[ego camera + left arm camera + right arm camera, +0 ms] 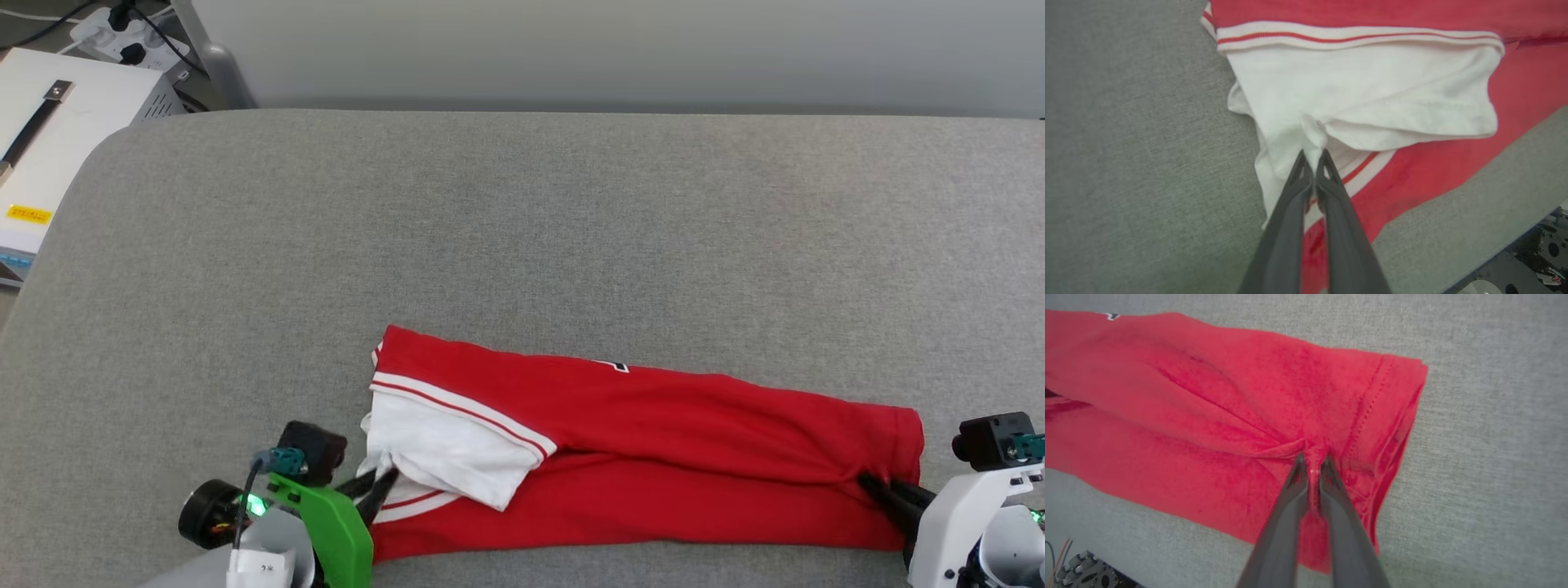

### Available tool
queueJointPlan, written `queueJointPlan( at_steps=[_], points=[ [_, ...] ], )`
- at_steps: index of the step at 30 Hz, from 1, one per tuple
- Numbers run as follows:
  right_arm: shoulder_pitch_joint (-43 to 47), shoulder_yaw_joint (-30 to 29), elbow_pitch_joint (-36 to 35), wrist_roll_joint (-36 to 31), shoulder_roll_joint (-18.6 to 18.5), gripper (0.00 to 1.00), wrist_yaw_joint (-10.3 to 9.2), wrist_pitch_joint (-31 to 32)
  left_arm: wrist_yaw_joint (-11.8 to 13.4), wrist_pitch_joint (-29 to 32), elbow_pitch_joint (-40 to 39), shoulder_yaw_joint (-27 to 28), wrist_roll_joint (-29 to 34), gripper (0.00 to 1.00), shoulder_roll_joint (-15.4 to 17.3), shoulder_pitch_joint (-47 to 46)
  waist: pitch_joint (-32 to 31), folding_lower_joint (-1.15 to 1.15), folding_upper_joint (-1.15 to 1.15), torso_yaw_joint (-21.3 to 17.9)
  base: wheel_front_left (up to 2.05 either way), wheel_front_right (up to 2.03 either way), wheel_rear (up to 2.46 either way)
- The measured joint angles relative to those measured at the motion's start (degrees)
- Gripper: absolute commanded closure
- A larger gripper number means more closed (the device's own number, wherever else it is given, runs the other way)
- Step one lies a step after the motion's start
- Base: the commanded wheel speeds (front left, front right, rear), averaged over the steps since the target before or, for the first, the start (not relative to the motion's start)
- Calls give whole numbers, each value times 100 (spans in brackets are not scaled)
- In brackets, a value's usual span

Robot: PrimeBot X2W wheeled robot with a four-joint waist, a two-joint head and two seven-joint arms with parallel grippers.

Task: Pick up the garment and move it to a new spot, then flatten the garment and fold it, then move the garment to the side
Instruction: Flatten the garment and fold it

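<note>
two pinches on the garment (653, 433): left pincer (1313, 154) tight on white sleeve cloth, right pincer (1313, 459) tight on red hem

Most of the marking on the garment (694, 425) is folded under, leaving a black-and-white sliver (618, 367); the print on the yellow label (28, 215) is too small to read.

Bare grey cushion (522, 229) beyond the folded garment (653, 425); white box (73, 114) off its far-left corner.

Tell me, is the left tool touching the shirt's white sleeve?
Touching. The left wrist view shows the left tool pinching a fold of the white sleeve of the garment.
</note>
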Motion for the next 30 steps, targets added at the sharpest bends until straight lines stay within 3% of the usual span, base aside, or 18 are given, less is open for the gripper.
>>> queueJointPlan(
  at_steps=[4, 10, 13, 18, 23, 30],
  points=[
    [1, -148, -237, 221, -7, 0, 0, -2, 280, -536, -16, 212, 103, 0, 46, 19, -99, 0, 0, -15, 0, 0, 0],
    [51, -678, -787, 762, -178, 0, 0, 98, 951, -984, -305, 724, 341, 0, 160, 181, -242, 0, 0, 17, 0, 0, 0],
    [62, -1006, -872, 895, -358, 0, 0, 276, 1303, -1028, -456, 1201, 580, 0, 140, 341, -266, 0, 0, 63, 0, 0, 0],
    [166, -1404, -622, 1421, -435, 0, 0, 958, 1761, -1033, -798, 2305, 1500, 0, -103, 764, -247, 0, 0, 132, 0, 0, 0],
    [216, -1521, -180, 1636, -453, 0, 0, 1558, 1970, -1033, -958, 3295, 2440, 0, -519, 1400, -152, 0, 0, 186, 0, 0, 0],
    [165, -1351, 183, 1633, -165, 0, 0, 1760, 1976, -1033, -1091, 4511, 3455, 0, -1274, 2174, -24, 0, 0, 286, 0, 0, 0]
  ],
)
